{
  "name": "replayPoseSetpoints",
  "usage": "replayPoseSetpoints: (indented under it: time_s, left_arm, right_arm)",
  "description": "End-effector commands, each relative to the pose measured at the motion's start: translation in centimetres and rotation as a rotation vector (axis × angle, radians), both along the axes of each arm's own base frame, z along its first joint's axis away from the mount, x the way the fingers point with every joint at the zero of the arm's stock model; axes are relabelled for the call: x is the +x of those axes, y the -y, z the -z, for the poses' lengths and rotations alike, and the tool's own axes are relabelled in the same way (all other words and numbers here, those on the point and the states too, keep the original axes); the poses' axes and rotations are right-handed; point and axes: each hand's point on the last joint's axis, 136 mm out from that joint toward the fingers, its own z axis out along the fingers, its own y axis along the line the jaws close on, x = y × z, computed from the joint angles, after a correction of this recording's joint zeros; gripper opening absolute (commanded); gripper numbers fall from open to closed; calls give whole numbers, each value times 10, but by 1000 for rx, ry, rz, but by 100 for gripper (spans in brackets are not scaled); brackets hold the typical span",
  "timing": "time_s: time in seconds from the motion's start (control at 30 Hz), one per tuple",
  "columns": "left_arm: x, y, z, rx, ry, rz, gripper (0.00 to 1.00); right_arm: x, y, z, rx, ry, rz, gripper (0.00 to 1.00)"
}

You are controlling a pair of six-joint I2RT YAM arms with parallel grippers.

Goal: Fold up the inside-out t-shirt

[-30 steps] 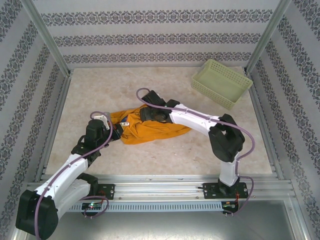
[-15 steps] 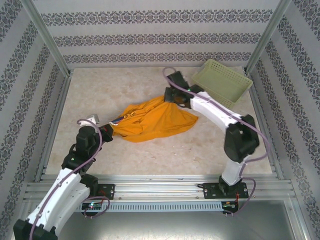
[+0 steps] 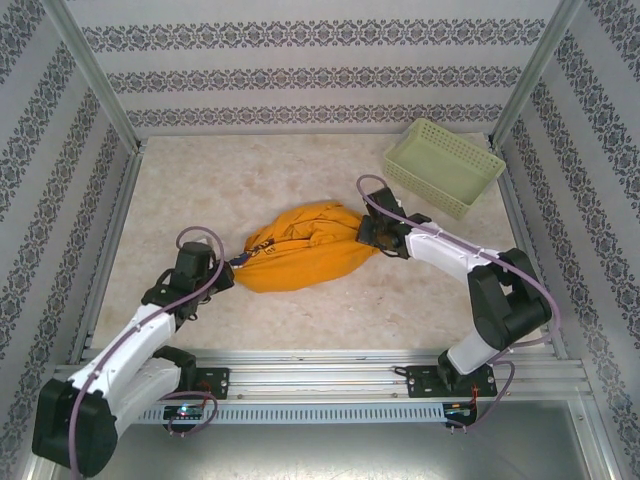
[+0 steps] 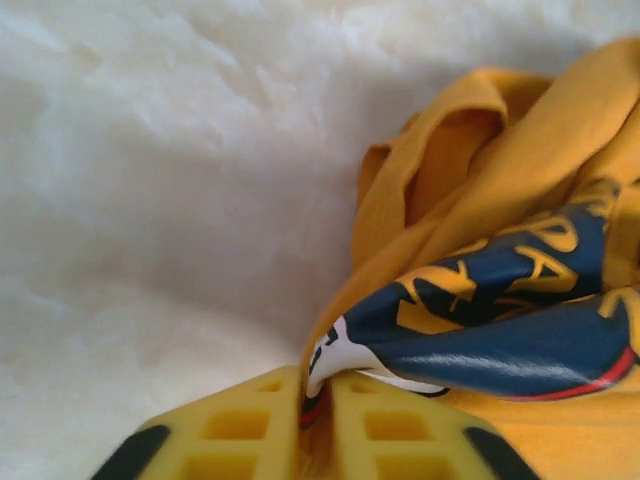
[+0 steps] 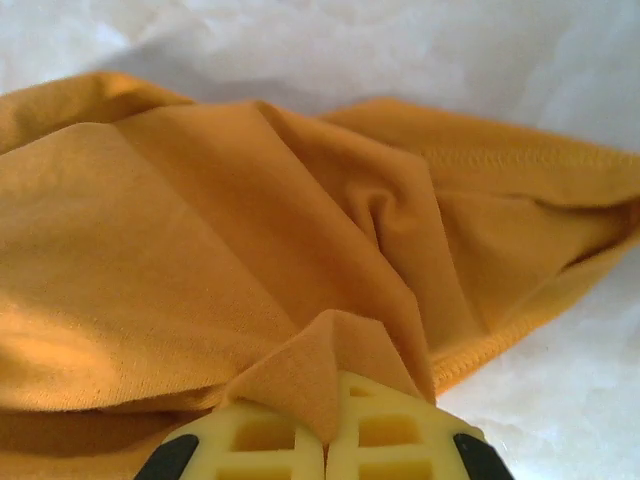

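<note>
Patterned walls (image 3: 300, 70) closed off three sides of a pale, mottled counter (image 3: 300, 330). Near the middle of that counter lay the inside-out t-shirt (image 3: 300, 258), an orange-yellow bundle bunched into a rounded heap and drawn out left to right between the two arms. A pale green lattice basket (image 3: 443, 165) stood at the far right corner, well apart from the shirt. The left arm (image 3: 140, 335) reached from the near left toward the shirt's left end, and the right arm (image 3: 480, 275) bent in from the near right to its right end. The left claw (image 3: 228, 270) sat at the left tip of the cloth. In the left wrist view its yellow fingers (image 4: 240, 430) stood almost together, pinching a tip of fabric where a dark blue print (image 4: 500, 310) with yellow lettering and a white patch came to a point. The right claw (image 3: 370, 233) met the shirt's right edge. In the right wrist view its fingers (image 5: 390, 435) were closed on a small peaked fold of plain orange cloth, with a stitched hem (image 5: 520, 160) running off to the right beyond it.
</note>
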Motion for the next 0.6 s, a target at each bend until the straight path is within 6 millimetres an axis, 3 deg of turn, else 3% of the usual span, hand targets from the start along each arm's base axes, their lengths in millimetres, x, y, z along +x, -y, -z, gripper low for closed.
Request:
replayPoseSetpoints:
  time_s: [0.0, 0.13, 0.23, 0.3, 0.37, 0.47, 0.57]
  left_arm:
    - [8, 21, -33, 34, 20, 114, 43]
    - [17, 57, -65, 175, 54, 240, 65]
    - [20, 88, -75, 250, 67, 346, 77]
    - [24, 105, -73, 256, 58, 387, 82]
    - [27, 117, -67, 238, 52, 417, 85]
    - [31, 123, -60, 233, 30, 416, 88]
    - [34, 115, -59, 252, 40, 363, 88]
  right_arm:
    - [7, -12, -18, 48, 83, -7, 0]
    - [0, -14, -19, 22, 94, -21, 8]
    - [-6, -9, -26, -35, 103, -20, 34]
    - [-11, -3, -40, -127, 137, -16, 52]
    - [-15, -2, -56, -163, 174, -28, 62]
    - [-20, -13, -77, -130, 233, -80, 73]
    - [-23, -45, -87, -9, 261, -168, 77]
